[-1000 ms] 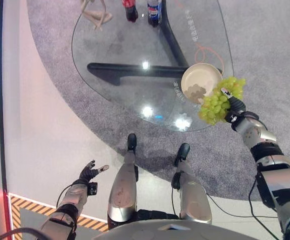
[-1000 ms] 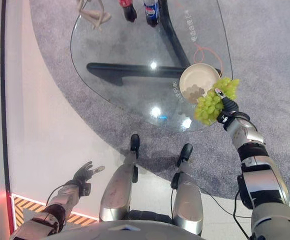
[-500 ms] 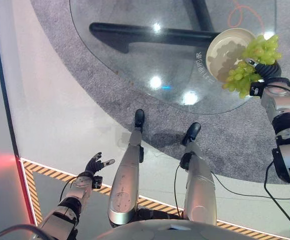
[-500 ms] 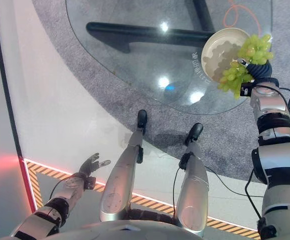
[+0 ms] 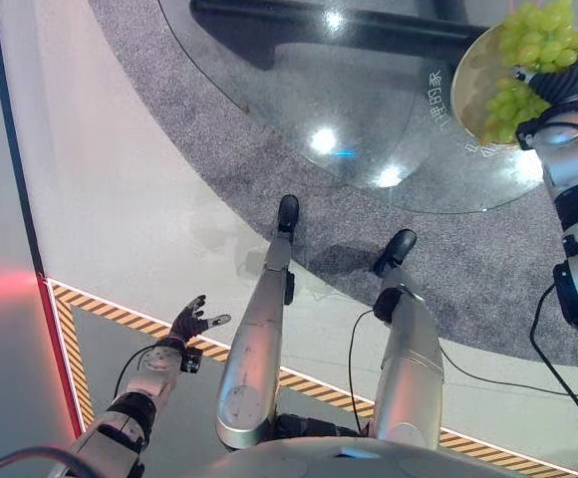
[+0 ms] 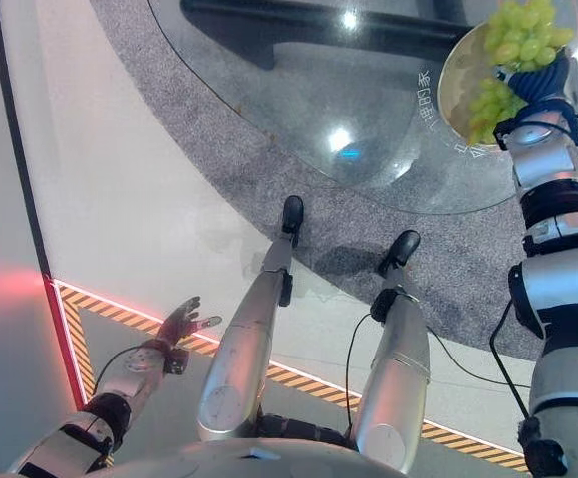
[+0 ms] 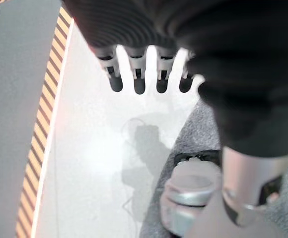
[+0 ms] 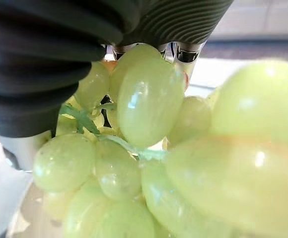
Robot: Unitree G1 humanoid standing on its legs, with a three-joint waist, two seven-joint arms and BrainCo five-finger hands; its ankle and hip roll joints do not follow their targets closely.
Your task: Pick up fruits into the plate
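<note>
Right eye view: right hand (image 6: 542, 82) is up at the far right, over the near edge of the glass table (image 6: 299, 100), fingers curled round a bunch of green grapes (image 6: 513, 35). Grapes spill on both sides of the hand: one clump past the fingers, over the plate (image 6: 455, 75), a smaller clump hanging on the near-left side of the hand, over the plate's near rim. Plate is cream, round, sits on the glass just left of the hand and under the grapes. Cannot tell if the grapes touch the plate or hang above it.

Right wrist view: grapes (image 8: 149, 99) sit right against the dark ribbed cover, packed close, green stem running between them. Silver fingers (image 8: 181, 52) show just behind the top grape, pressed onto the bunch. Pale plate surface (image 8: 30, 218) shows below the lowest grapes.

Left hand (image 5: 187, 322) is low at the robot's left side, well apart from the table, over the pale floor (image 5: 120, 199) next to a yellow-black hazard stripe (image 5: 120, 315). Fingers spread and relaxed, thumb out to the side, holding nothing. Left wrist view confirms: fingers (image 7: 139, 82) straight in a row, floor and stripe (image 7: 44, 109) past them.

Grey carpet (image 5: 269, 149) under the table, dark table base (image 5: 319, 20) visible through the glass beyond the hand's left.
</note>
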